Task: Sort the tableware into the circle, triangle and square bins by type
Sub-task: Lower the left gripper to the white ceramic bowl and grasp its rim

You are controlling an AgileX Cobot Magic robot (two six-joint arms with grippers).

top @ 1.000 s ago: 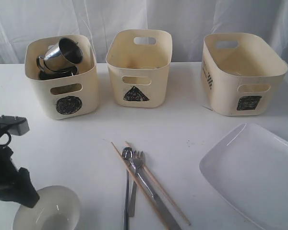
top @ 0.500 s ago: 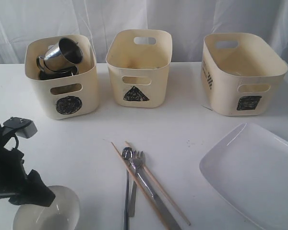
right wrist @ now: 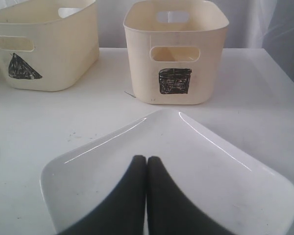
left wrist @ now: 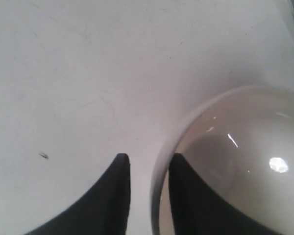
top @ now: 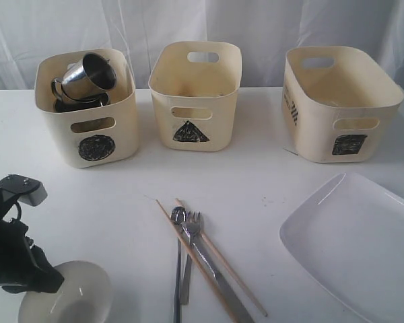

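Your white bowl sits on the surface at the near left corner, right side up. Your left gripper is down at its rim. One finger is inside the bowl and one is outside. The fingers are spread apart, and a bit of bare surface shows between the outside finger and the rim, so it is not squeezing the bowl.

Near the middle front lie the spoon, the fork and the knife, all bunched together. The two chopsticks lie slanted, one on each side of the knife.

The big white plate lies flat on the right. Your right gripper hangs over it with its fingers pressed together and nothing between them.

At the back stand three tubs in a row. The circle bin is on the left, with a steel mug lying tilted on top of other steel things that you cannot make out. The triangle bin is in the middle. The square bin is on the right, just behind the plate.
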